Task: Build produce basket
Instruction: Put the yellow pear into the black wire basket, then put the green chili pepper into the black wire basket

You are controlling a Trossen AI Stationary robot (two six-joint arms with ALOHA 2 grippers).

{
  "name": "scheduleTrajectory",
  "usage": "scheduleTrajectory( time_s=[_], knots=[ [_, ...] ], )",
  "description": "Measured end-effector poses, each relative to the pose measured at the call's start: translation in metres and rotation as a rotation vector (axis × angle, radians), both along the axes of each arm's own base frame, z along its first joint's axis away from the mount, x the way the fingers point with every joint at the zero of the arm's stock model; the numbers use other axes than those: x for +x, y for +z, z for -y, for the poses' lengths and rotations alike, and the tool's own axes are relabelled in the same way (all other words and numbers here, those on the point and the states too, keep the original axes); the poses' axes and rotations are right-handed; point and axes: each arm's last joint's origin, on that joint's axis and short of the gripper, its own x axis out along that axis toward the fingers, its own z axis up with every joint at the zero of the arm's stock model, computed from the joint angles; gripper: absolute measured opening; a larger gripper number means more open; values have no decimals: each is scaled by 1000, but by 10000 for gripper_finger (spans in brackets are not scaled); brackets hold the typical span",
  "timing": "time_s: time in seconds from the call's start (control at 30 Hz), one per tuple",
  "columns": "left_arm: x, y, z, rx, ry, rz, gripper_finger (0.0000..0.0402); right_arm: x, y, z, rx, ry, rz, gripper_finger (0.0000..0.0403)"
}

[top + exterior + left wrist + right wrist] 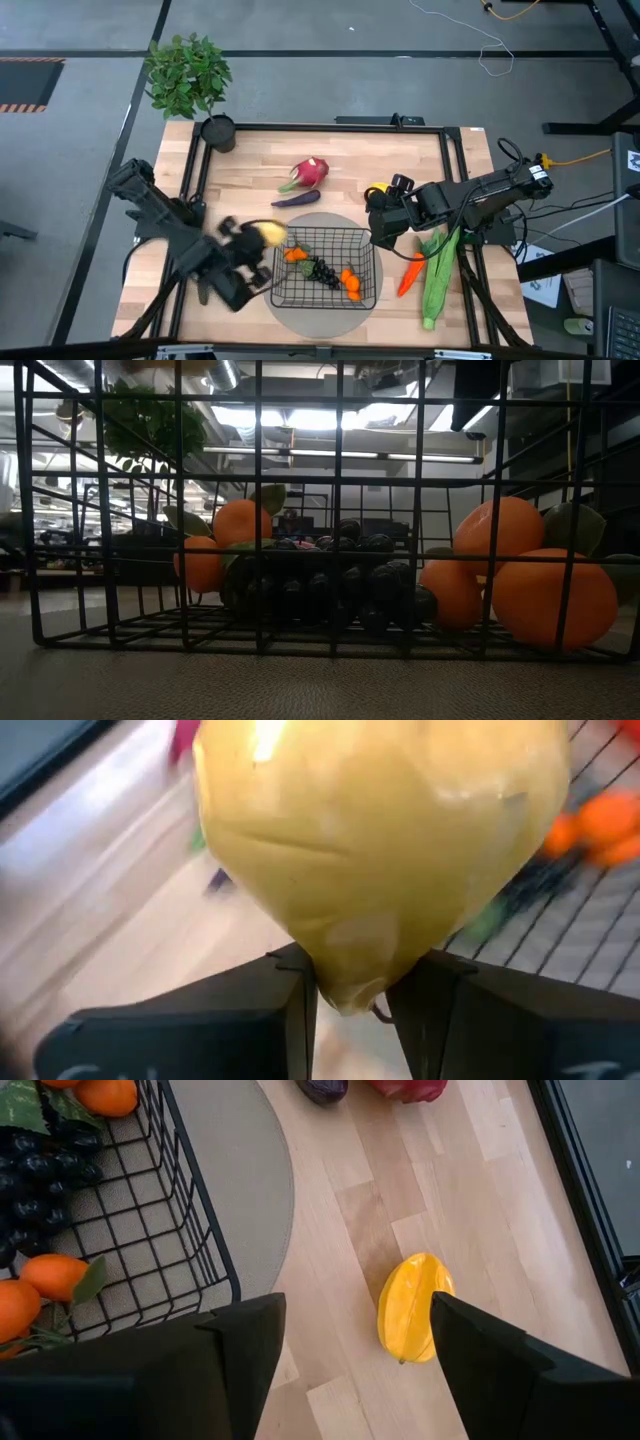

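My left gripper (258, 240) (350, 982) is shut on a yellow fruit (269, 233) by the left far corner of the black wire basket (372, 262). The basket holds oranges (351, 283) (555, 595) and dark grapes (322, 270) (330, 585). My right gripper (383, 208) (355, 1320) is open above the wood just right of the basket. A yellow star fruit (412, 1308) (376, 189) lies on the table ahead of its fingers, untouched. A pink dragon fruit (311, 172) and a purple eggplant (295, 199) lie beyond the basket. My left gripper pinches the yellow fruit by its narrow end (350, 970) between the two fingers (290, 990). The fingers come slanting from the table's left. The broad body of the fruit (380, 830) stands out ahead of the fingertips, clear of the table.
An orange carrot (409, 273) and a long green husk (439, 275) lie right of the basket. The basket stands on a round grey mat (330, 320). A leafy plant (187, 73) and a small black pot (217, 132) sit at the far left corner. A black frame (330, 127) edges the table.
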Motion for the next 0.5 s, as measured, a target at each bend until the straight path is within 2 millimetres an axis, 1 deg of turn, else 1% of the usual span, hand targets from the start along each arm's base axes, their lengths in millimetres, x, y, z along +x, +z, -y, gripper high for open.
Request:
scheduleTrajectory(
  time_s=[0.1,0.17,0.2,0.33,0.43,0.5],
  knots=[
    [33,8,-3,11,-155,92,68,0,0,0,0,0,-1,237],
    [47,14,-8,23,-232,133,68,0,0,0,11,3,-7,237],
    [53,16,-10,25,-259,154,75,-1,0,0,12,4,-14,237],
    [64,18,-25,57,-301,132,138,-2,-1,0,8,3,-29,237],
    [69,16,-34,-9,-319,99,185,-4,-1,1,4,3,-44,237],
    [75,12,-37,-63,-341,82,205,-4,-1,1,3,3,-47,237]
  ],
)
